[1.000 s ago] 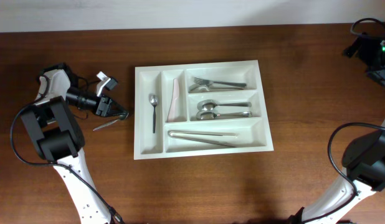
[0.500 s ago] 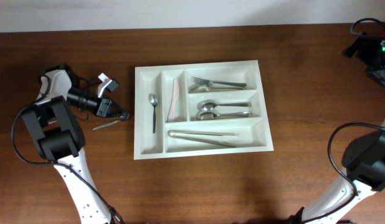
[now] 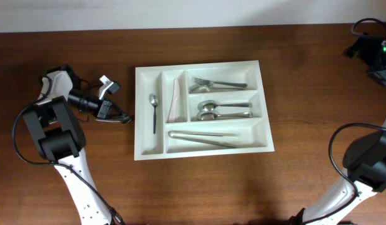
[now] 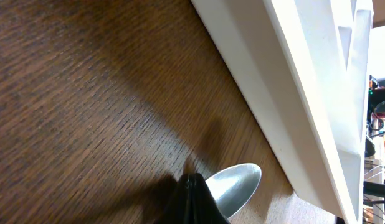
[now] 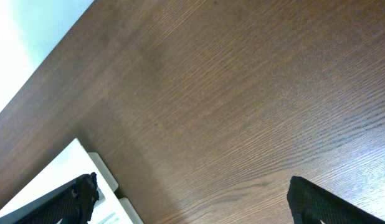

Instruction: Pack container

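Dark brown wood-grain table [image 3: 199,187] fills the view. Pale wall [image 3: 180,11] strip along its far edge. Light even, shadows soft.

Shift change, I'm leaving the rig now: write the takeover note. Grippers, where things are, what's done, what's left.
Left gripper: shut on nothing, by a spoon on the table, just left of the container.
Right gripper: open, nothing between its fingers, over the tabletop.
Done: small spoon and pale utensil in the two narrow compartments; fork, spoons and long utensil in the three wide ones.
Left: pick up that spoon, carry it into the container, probably with the other spoons, and release.
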You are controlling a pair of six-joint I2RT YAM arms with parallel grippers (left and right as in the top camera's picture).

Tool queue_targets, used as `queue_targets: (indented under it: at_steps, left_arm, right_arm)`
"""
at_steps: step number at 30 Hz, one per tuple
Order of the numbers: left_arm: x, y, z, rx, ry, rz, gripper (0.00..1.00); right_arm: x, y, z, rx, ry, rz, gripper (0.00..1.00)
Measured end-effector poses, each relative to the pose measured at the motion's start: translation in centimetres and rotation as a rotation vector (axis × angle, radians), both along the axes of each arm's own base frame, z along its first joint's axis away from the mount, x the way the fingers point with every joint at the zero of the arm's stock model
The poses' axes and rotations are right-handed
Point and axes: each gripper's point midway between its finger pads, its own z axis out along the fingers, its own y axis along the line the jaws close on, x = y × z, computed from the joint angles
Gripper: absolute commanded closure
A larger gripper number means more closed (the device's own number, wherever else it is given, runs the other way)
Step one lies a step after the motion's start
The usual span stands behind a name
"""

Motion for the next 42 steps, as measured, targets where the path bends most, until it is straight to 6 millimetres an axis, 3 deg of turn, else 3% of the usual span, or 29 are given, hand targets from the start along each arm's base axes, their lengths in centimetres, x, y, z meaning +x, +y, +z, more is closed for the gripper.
queue_targets:
  at_steps: [1, 3, 4, 11, 17, 21, 26, 30, 31, 32, 35, 38, 42]
  left_arm:
    - [0.0, 0.0, 0.0, 0.001, 0.002, -0.001, 0.98]
    - [-0.1, 0.0, 0.0, 0.001, 0.003, 0.0, 0.78]
    - [0.0, 0.0, 0.0, 0.002, 0.005, 0.002, 0.74]
    - [-0.4, -0.2, 0.9, -0.002, 0.117, 0.073, 0.71]
    - [0.1, 1.3, 1.7, 0.093, 0.224, 0.107, 0.67]
    - [2.4, 3.2, 3.4, 0.213, 0.208, 0.183, 0.66]
    - [5.2, 5.5, 7.7, 0.352, 0.123, 0.318, 0.66]
    - [5.7, 7.9, 12.6, 0.528, 0.051, 0.446, 0.6]
    - [5.5, 8.5, 14.1, 0.578, 0.032, 0.477, 0.36]
    - [5.3, 8.9, 15.6, 0.628, 0.011, 0.509, 0.01]
    - [4.4, 9.4, 20.8, 0.768, -0.083, 0.598, 0.01]
    - [3.6, 8.2, 25.5, 0.829, -0.195, 0.637, 0.01]
    - [2.9, 5.4, 29.2, 0.799, -0.296, 0.634, 0.01]
  right_arm:
    - [0.0, 0.0, 0.0, 0.0, 0.0, 0.0, 0.01]
    - [0.0, 0.0, 0.0, 0.0, 0.0, 0.0, 0.01]
    - [0.0, 0.0, 0.0, 0.0, 0.0, 0.0, 0.01]
    - [0.0, 0.0, 0.0, 0.0, 0.0, 0.0, 0.01]
    - [0.0, 0.0, 0.0, 0.0, 0.0, 0.0, 0.01]
    - [0.0, 0.0, 0.0, 0.0, 0.0, 0.0, 0.01]
    - [0.0, 0.0, 0.0, 0.0, 0.0, 0.0, 0.01]
    - [0.0, 0.0, 0.0, 0.0, 0.0, 0.0, 0.01]
    - [0.0, 0.0, 0.0, 0.0, 0.0, 0.0, 0.01]
    - [0.0, 0.0, 0.0, 0.0, 0.0, 0.0, 0.01]
    - [0.0, 0.0, 0.0, 0.0, 0.0, 0.0, 0.01]
    - [0.0, 0.0, 0.0, 0.0, 0.0, 0.0, 0.01]
    - [0.0, 0.0, 0.0, 0.0, 0.0, 0.0, 0.01]
